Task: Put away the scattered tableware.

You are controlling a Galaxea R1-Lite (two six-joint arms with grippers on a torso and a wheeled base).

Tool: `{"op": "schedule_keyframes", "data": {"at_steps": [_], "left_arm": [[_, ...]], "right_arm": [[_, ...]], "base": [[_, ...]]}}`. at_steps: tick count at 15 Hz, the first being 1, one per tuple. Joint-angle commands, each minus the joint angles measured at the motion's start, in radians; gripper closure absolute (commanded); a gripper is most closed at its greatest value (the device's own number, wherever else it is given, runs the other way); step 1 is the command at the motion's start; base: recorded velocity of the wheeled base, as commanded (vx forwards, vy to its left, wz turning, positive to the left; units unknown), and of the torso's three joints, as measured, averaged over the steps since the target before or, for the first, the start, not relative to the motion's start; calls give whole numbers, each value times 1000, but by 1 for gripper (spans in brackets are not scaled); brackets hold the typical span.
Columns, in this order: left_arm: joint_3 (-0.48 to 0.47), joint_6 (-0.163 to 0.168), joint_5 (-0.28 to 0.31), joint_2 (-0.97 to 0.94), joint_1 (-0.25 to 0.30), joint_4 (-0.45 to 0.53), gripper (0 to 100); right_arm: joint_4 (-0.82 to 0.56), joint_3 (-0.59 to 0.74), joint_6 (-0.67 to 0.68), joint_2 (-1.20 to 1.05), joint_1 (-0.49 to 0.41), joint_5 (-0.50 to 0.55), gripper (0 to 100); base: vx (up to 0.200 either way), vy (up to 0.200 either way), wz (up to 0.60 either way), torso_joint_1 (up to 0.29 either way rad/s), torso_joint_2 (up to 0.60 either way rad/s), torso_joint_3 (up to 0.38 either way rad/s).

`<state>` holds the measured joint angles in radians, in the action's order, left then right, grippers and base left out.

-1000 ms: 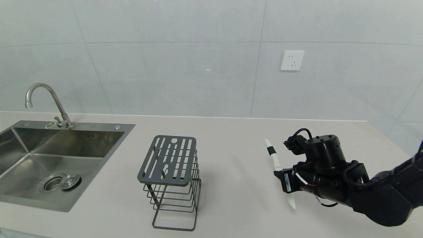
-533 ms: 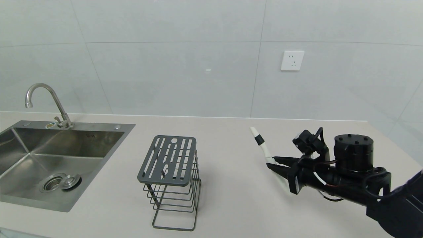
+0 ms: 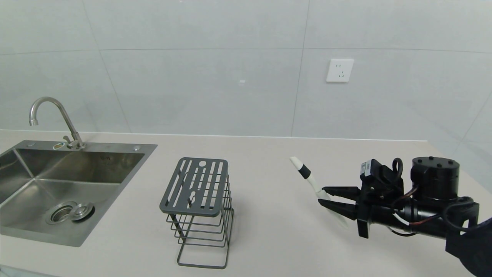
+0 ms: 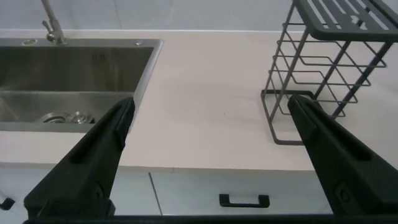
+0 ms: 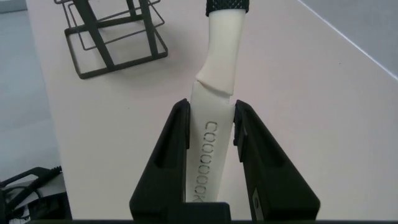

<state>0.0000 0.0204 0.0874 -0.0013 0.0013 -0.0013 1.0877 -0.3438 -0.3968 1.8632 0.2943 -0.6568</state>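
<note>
My right gripper (image 3: pixel 322 195) is shut on a white knife (image 3: pixel 309 177) at the right of the counter. Its fingers clamp the blade, and the handle with a black band points up and toward the rack. The right wrist view shows the knife (image 5: pixel 221 62) pinched between the two fingers of the gripper (image 5: pixel 211 109). A dark grey wire rack (image 3: pixel 196 184) with a slotted top stands mid-counter, well to the left of the knife. My left gripper (image 4: pixel 211 101) hangs open near the counter's front edge, with the rack (image 4: pixel 329 68) ahead of it.
A steel sink (image 3: pixel 96 165) with a curved faucet (image 3: pixel 50 115) takes up the counter's left end. A wall socket (image 3: pixel 340 70) sits on the tiled wall behind. Bare counter lies between the rack and the knife.
The right gripper turned from pointing down to lying level, tilting the knife's handle up and toward the rack. It then drew back a little to the right.
</note>
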Motion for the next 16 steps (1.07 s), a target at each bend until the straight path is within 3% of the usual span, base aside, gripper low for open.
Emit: {"op": "schedule_keyframes", "data": {"at_steps": [1,2,3,4,5,7,8,9,11,14,16], "left_arm": [[-28,-5,8,1,2,-215,0],[-64,-10,20,7,5,-319,0],[-123,-20,100,21,6,-296,0],[-117,-59,126,10,-1,-273,0],[-115,-126,153,10,-3,-266,0],[-143,-223,239,35,-12,-273,0],[-195,-313,324,93,-44,-275,0],[-218,-347,357,150,-78,-279,0],[-244,-364,382,285,-193,-321,0],[-275,-364,382,534,-362,-485,0],[-287,-363,385,699,-415,-609,0]], "right_arm": [[3,11,-2,-24,-4,-3,100],[5,12,-2,-30,0,-3,100],[5,17,-2,-33,17,-3,100],[6,23,-2,-35,39,-3,100],[5,25,-2,-47,57,-4,100],[5,29,-2,-56,83,-26,100],[5,32,-4,-67,94,-52,100],[8,37,-4,-70,105,-61,100],[11,51,-4,-79,108,-86,100],[12,71,-16,-111,106,-106,100],[12,94,-17,-130,106,-109,100]], "base": [[0,0,0,0,0,0],[0,0,0,0,0,0],[0,0,0,0,0,0],[0,0,0,0,0,0],[0,0,0,0,0,0],[0,0,0,0,0,0],[0,0,0,0,0,0],[0,0,0,0,0,0],[0,0,0,0,0,0],[0,0,0,0,0,0],[0,0,0,0,0,0]]}}
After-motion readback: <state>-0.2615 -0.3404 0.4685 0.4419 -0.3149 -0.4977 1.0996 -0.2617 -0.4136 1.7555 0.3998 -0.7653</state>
